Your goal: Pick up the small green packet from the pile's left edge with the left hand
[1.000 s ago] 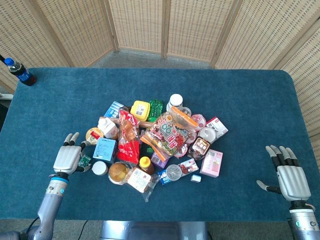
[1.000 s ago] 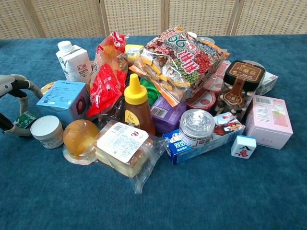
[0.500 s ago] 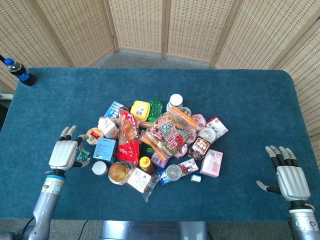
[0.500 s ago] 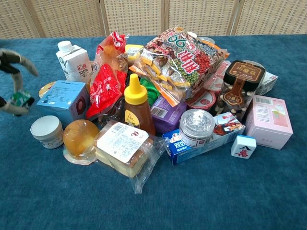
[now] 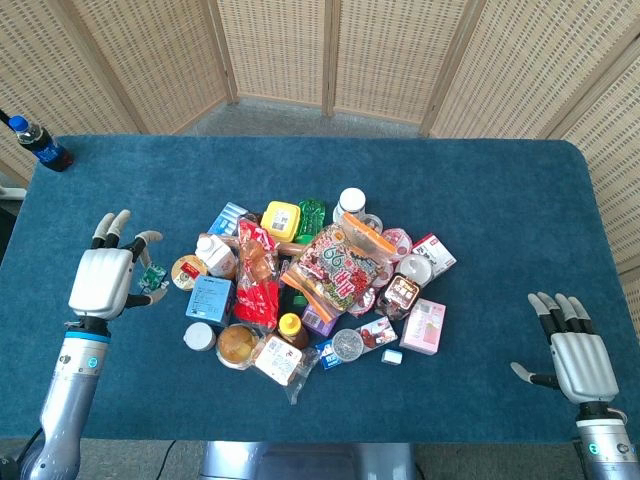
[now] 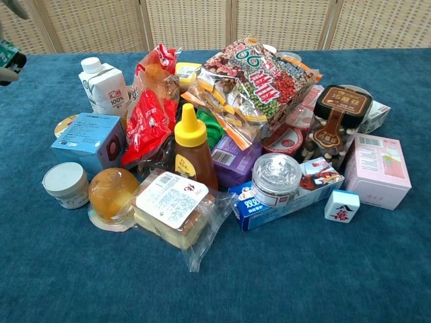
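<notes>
1. the left robot hand (image 5: 100, 280) is raised off the blue cloth-covered bench (image 5: 120, 180), left of the pile, pinching the small green packet (image 5: 152, 277) between thumb and a finger; the other fingers point up and far.
2. in the chest view the small green packet (image 6: 8, 54) shows only at the upper left edge, clear of the bench, with a fingertip beside it.
3. the right robot hand (image 5: 578, 355) hovers at the near right of the bench, released, fingers spread, holding nothing, well apart from the pile.
4. containers in the pile: a clear plastic jar with a brown lid (image 6: 335, 122) holds dark round pieces; a clear round tub (image 6: 112, 192) holds something orange; a clear plastic bag (image 6: 176, 214) holds pale blocks under a white label.
5. an amber squeeze bottle with a yellow cap (image 6: 191, 149) stands upright at the middle; a white carton (image 6: 105, 86) stands at the far left, just behind a light blue box (image 6: 84, 141).
6. a dark bottle with a blue cap (image 5: 38, 144) stands at the far left corner.
</notes>
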Controlling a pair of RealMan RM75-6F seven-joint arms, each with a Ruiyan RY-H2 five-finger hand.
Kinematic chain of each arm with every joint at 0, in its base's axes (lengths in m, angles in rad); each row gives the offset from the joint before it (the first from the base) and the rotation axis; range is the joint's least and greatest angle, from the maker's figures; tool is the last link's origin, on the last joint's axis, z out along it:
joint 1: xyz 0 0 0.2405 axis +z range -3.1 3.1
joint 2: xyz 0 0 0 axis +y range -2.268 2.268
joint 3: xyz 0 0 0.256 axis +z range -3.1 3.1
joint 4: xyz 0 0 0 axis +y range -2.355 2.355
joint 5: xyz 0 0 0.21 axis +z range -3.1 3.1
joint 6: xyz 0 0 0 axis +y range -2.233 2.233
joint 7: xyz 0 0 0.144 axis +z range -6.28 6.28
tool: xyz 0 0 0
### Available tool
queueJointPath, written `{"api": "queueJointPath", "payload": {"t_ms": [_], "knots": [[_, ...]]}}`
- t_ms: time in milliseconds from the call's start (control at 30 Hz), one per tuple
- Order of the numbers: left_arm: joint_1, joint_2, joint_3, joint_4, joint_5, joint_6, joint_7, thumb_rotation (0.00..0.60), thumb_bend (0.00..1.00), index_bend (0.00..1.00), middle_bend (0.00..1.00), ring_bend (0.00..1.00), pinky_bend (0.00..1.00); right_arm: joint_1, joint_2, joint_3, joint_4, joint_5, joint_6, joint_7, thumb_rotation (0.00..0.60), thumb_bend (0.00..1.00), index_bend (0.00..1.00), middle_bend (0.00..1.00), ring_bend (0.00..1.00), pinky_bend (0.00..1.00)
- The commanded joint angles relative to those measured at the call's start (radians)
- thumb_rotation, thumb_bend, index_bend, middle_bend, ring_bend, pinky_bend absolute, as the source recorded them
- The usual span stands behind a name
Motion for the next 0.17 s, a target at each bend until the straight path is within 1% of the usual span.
{"api": "queueJointPath", "payload": {"t_ms": [33, 167], "knots": [[-0.004, 0.003, -0.004, -0.006, 0.003, 0.005, 0.004, 0.600, 0.07, 0.29, 0.60, 0.09, 0.00, 0.000, 0.001, 0.001, -0.001, 0.000, 0.002, 0.002, 0.484, 0.00, 0.00, 0.00, 0.00, 0.00], [-0.010, 0.006, -0.008, -0.014, 0.004, 0.014, 0.011, 0.600, 0.07, 0.29, 0.60, 0.09, 0.00, -0.001, 0.002, 0.001, -0.001, 0.000, 0.002, 0.003, 0.486, 0.00, 0.00, 0.00, 0.00, 0.00]]}}
